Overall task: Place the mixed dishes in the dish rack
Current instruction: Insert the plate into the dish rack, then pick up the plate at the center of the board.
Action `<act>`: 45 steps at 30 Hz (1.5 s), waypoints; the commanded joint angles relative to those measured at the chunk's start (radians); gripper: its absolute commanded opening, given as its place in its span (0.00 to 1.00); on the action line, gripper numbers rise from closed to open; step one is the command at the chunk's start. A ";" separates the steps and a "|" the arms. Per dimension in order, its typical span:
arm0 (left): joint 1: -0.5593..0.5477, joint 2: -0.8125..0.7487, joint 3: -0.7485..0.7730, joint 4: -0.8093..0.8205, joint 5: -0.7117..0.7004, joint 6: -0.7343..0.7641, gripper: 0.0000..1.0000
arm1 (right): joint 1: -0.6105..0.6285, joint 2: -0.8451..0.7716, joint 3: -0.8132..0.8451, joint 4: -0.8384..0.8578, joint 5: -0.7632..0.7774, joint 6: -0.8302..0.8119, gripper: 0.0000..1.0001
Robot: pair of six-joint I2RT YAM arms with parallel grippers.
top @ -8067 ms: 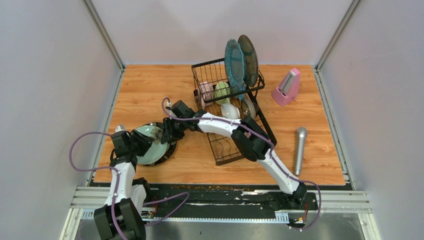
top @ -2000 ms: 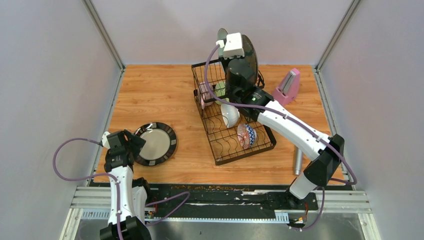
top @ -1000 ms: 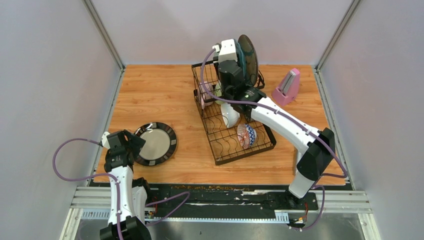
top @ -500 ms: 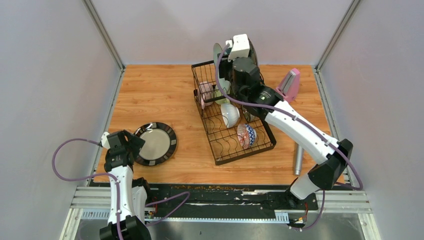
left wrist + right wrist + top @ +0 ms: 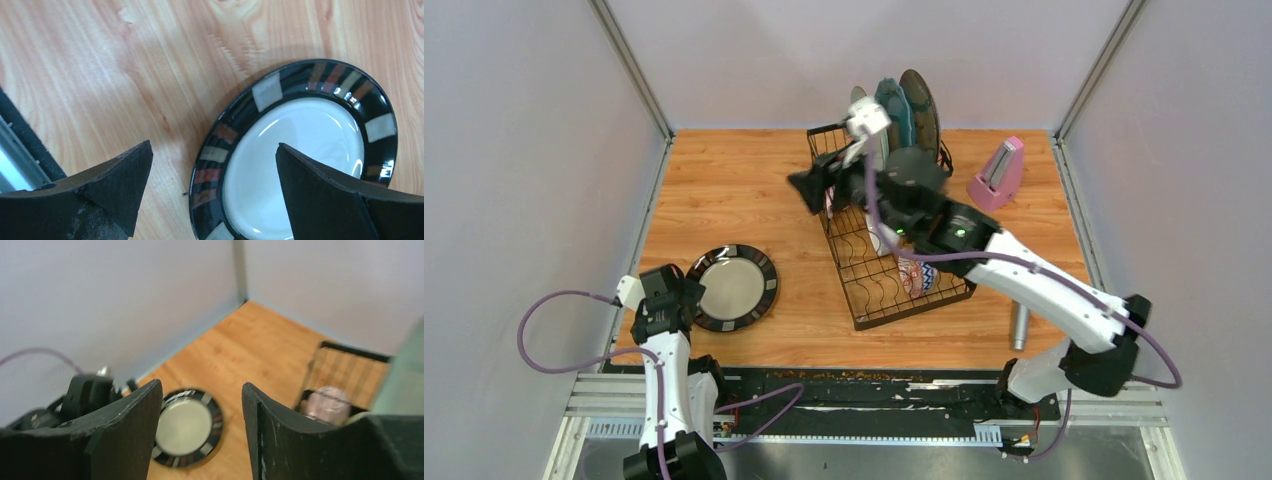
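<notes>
Loading looks nearly done, with 1 dish visibly outside the dish rack: a dark plate with a striped rim, lying flat on the wooden table well to the left of the rack. The left gripper hovers just beside that plate's near-left edge, its jaws spread as wide as they go and gripping nothing; its wrist view shows the rim below and between the 2 fingers. The right gripper hangs above the rack's left wall, turned toward the plate, its jaws parted and nothing between them. The step in hand is probably the reach for this last plate. Since it lies flat on the wood, the next move likely calls for one finger to slip under the rim and tip it up before any carry, then a free slot. In the rack's tall far section stand 3 plates on edge: a pale plate, a blue-green plate and a dark plate. A pink mug sits there too, and a patterned bowl rests in the low tray, partly hidden by the right arm.
</notes>
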 commanded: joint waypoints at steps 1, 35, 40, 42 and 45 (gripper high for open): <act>-0.003 -0.015 0.001 -0.035 -0.108 -0.084 1.00 | 0.094 0.205 0.068 -0.140 -0.123 0.033 0.61; -0.003 0.041 -0.099 0.114 0.089 -0.047 0.85 | -0.010 1.104 0.694 -0.519 -0.464 0.199 0.68; -0.003 0.075 -0.102 0.140 0.111 -0.037 0.84 | -0.025 1.168 0.725 -0.500 -0.499 0.258 0.67; -0.003 0.097 -0.102 0.162 0.130 -0.028 0.84 | -0.027 1.173 0.714 -0.485 -0.520 0.265 0.66; -0.003 0.135 -0.101 0.209 0.182 -0.006 0.84 | -0.028 1.169 0.690 -0.462 -0.555 0.269 0.66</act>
